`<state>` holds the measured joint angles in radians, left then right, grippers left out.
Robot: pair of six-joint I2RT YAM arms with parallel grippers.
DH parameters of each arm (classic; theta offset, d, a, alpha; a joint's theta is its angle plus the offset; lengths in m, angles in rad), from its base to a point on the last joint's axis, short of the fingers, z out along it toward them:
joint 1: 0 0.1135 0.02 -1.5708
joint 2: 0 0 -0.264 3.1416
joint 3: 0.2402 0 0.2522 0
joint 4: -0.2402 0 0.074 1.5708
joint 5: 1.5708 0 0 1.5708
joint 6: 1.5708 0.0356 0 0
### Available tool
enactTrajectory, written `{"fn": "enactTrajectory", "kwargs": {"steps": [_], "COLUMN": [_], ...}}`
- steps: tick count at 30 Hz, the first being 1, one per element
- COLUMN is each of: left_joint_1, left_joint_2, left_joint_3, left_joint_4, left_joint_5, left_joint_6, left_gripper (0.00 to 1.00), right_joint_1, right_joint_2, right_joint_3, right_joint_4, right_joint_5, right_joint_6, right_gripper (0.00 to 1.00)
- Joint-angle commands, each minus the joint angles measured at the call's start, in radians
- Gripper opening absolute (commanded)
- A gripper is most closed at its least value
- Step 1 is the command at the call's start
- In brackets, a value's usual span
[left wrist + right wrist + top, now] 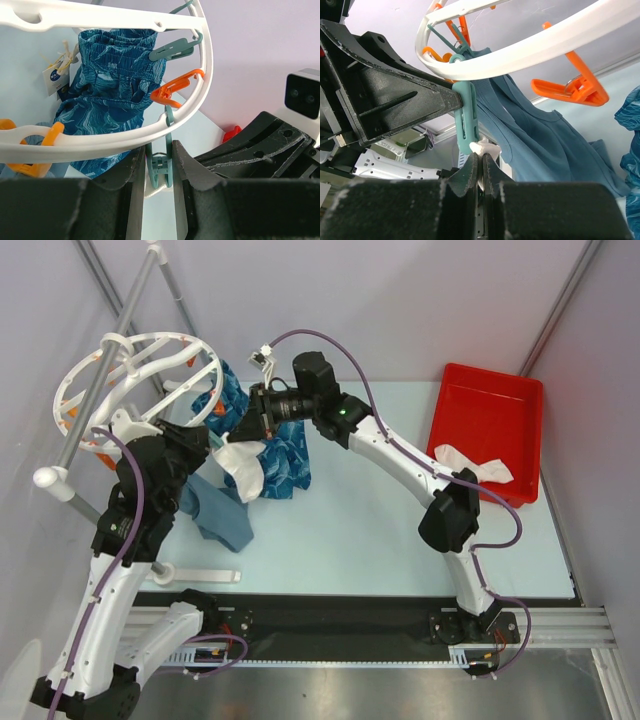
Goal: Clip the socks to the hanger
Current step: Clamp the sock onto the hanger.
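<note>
Ok so everything here comes down to one tiny gap: the pinched edge of the sock (485, 148) versus the bottom mouth of the teal clip (466, 120). My right end effector (480, 164) has its fingers pressed together on a fold of that sock. In the right wrist view the white fabric pokes up right at the lower tip of the clip, touching it, a hair to the right. The clip hangs off the rim of the hanger (540, 44) with its long axis close to vertical, leaning a little, mouth down, so I reckon the sock has to go up and slightly left to get in. I honestly can't tell whether any fabric is between the clip's halves yet. My left end effector (159, 172) is clamped on that same clip, one finger on each side, which I read as squeezing it open and steadying it. The right arm is clearly the one to do the feeding, and most of the sock hangs down from it above the table (380, 530). Stuff around: a grey-blue garment (535, 140) hanging just behind the clip, an orange clip (570, 89) further along the rim, and the blue patterned cloth (112, 90) beyond. The two end effectors are really close together, so bumping them is my main worry. The other sock (478, 464) sits in the red bin (495, 405), well apart from all this.
</note>
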<state>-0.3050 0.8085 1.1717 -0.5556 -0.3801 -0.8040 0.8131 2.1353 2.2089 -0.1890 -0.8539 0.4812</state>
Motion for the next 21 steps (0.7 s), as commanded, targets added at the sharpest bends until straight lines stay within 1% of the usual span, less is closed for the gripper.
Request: {"fn": "enactTrajectory", "kwargs": {"steps": [1,6,12,17,21], "left_joint_1": [0.001,0.001,0.003,0.003,0.003], "left_joint_2": [-0.012,-0.012,-0.012,-0.038,-0.042], "left_joint_3": [-0.01,-0.007,-0.004,-0.04,-0.043], "left_joint_4": [0.019,0.02,0.029,0.08,0.083], "left_joint_5": [0.043,0.052,0.063,0.076,0.078], "left_joint_6": [-0.009,-0.009,0.002,0.029,0.031], "left_gripper": [0.0,0.0,0.0,0.0,0.0], "right_joint_1": [0.001,-0.008,-0.011,-0.011,-0.011], "right_joint_2": [-0.002,0.005,0.031,0.04,0.055], "right_joint_3": [0.055,0.064,0.113,0.129,0.166], "right_joint_4": [0.037,0.005,-0.049,-0.063,-0.127], "right_joint_5": [-0.039,-0.028,-0.034,-0.045,-0.046], "right_joint_6": [0.03,0.037,0.045,0.08,0.073], "right_gripper": [0.0,0.0,0.0,0.0,0.0]}}
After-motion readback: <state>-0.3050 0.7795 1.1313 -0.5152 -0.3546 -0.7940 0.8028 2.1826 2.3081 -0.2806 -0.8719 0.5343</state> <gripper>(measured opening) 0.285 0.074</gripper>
